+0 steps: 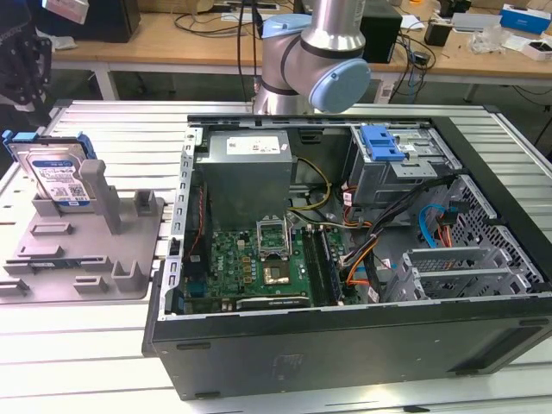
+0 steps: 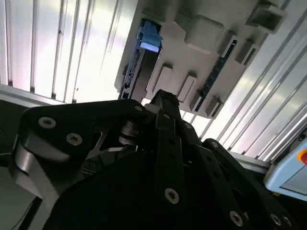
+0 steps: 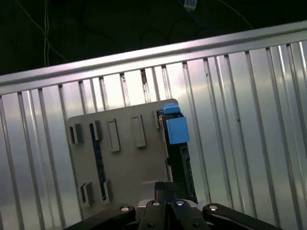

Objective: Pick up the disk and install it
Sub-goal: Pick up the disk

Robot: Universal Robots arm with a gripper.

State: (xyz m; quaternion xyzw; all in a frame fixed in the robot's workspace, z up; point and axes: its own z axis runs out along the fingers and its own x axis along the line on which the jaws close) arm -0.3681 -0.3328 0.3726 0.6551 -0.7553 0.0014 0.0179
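**Q:** Where is the disk, and why does it stand as it does?

**A:** At nine o'clock in the exterior view. The disk (image 1: 59, 177) stands on edge in a slot of the grey holder (image 1: 95, 259), its label facing outward. The holder lies on the ribbed worktop (image 1: 78, 341). Set upright, the disk has both flat faces clear, which I judge is meant to let a tool close on it from above.

**Q:** And the tool?

**A:** In the first wrist view the tool (image 3: 165, 186) hangs above the holder, apart from it, near the disk. The disk is seen edge-on there by its blue frame (image 3: 176, 128). The jaws look drawn narrow, with nothing between them. The disk is therefore not yet picked up. In the second wrist view the same blue frame (image 2: 148, 38) shows beyond the tool's black body.

**Q:** What lies further right?

**A:** From the centre to three o'clock of the exterior view, the computer case (image 1: 345, 354) lies on its side with the cover off. Its interior faces up, presumably for access from above. The arm (image 1: 328, 52) rises behind it at twelve o'clock. At two o'clock inside the case sits a metal drive cage (image 1: 388, 177) topped by a blue latch (image 1: 384, 142). That is probably the disk's destination, and it is well apart from the disk.
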